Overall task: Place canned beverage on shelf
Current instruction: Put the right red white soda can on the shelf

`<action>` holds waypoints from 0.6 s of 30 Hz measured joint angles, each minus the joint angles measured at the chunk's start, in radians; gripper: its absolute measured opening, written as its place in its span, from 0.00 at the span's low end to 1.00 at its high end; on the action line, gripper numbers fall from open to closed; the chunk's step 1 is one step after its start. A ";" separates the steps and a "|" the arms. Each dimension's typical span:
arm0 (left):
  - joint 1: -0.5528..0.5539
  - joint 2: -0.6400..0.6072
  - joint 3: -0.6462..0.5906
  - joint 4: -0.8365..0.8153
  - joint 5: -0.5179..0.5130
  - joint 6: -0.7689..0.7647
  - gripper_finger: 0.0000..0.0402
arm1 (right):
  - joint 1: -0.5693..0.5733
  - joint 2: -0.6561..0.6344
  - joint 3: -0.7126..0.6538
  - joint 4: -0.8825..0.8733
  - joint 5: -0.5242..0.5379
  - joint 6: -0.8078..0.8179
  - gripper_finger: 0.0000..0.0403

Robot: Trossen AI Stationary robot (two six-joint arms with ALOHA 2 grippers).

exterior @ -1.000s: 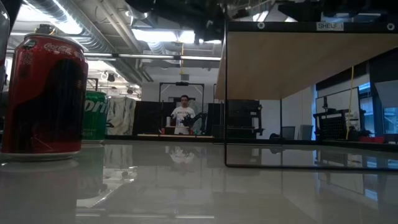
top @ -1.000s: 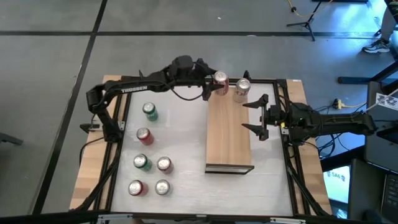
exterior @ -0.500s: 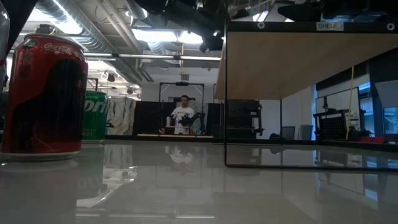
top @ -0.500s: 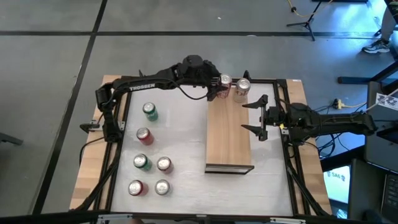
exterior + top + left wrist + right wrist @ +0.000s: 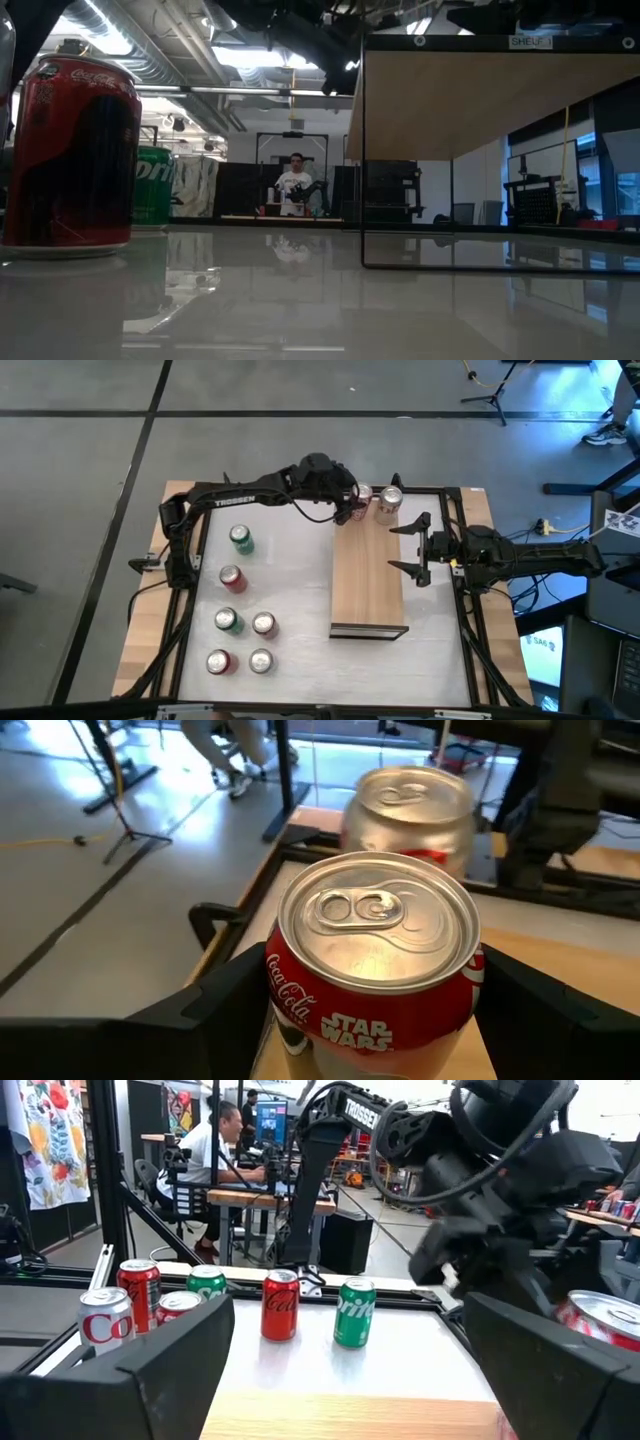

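Observation:
A red Coca-Cola can [image 5: 362, 493] is in my left gripper [image 5: 352, 500] at the far end of the light-wood shelf [image 5: 368, 570]. The shelf is a raised board, and the low view shows its underside [image 5: 480, 100]. A silver can [image 5: 390, 502] stands on the shelf's far end just right of the red can, and also shows in the left wrist view [image 5: 410, 815]. My right gripper [image 5: 415, 547] is open and empty, beside the shelf's right edge. My left gripper pinches the red can's side wall [image 5: 300, 990] between its two fingers [image 5: 225, 1005], one on each side just below the rim. The fingers come from the table's left. The can stands upright with its top up. I cannot tell whether its base rests on the shelf.
Several red, green and silver cans stand on the white table's left half [image 5: 232, 578]; two of them show close in the low view [image 5: 70, 150]. A dark frame rims the table [image 5: 455, 510]. People show in the room beyond [image 5: 294, 185].
My left gripper has moved toward the table's right edge with the red can, which stays upright. The can is now closer to the silver can at the shelf's far end.

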 joint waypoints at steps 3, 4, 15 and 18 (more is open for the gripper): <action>0.004 0.001 0.000 -0.005 -0.011 0.010 0.69 | 0.000 0.000 0.000 0.000 0.000 0.000 0.96; 0.005 0.001 0.000 0.000 -0.012 0.011 0.69 | 0.000 0.000 0.000 0.000 0.000 -0.001 0.96; 0.004 0.000 0.000 -0.032 -0.011 0.010 0.69 | 0.000 0.000 0.000 0.000 0.000 -0.023 0.96; 0.004 -0.001 0.000 -0.045 -0.010 0.010 0.69 | 0.000 0.000 0.000 0.000 0.000 -0.023 0.96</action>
